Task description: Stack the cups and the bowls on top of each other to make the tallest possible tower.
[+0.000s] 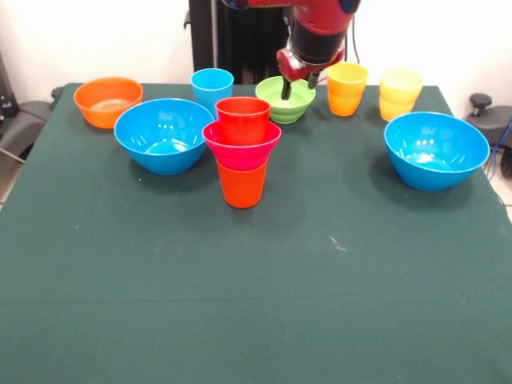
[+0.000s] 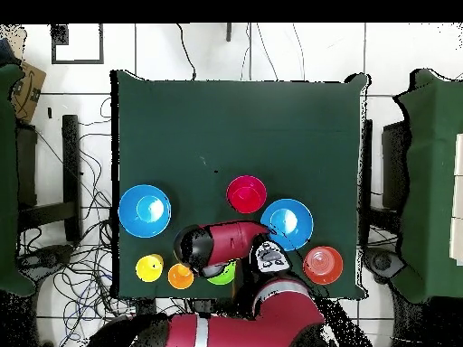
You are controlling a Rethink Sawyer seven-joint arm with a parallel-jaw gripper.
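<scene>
Tower (image 1: 242, 150): red cup in pink bowl on orange cup. Gripper (image 1: 298, 86): fingers apart, straddling lime-green bowl (image 1: 286, 102) rim. Other bowls empty.

We see a green table (image 1: 256, 304) carrying two blue bowls (image 1: 164, 134), an orange bowl (image 1: 108, 101), a green bowl (image 1: 290, 102), cups (image 1: 212, 85) along its far edge, and a stack (image 1: 242, 150) mid-table.

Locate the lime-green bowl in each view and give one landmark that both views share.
Front view: the lime-green bowl sits near the far edge of the table, centre top, under the gripper, between a light blue cup and a yellow-orange cup.
Overhead view: only a green sliver shows at bottom centre, mostly hidden by the arm.
Shared landmark: the tower.
</scene>
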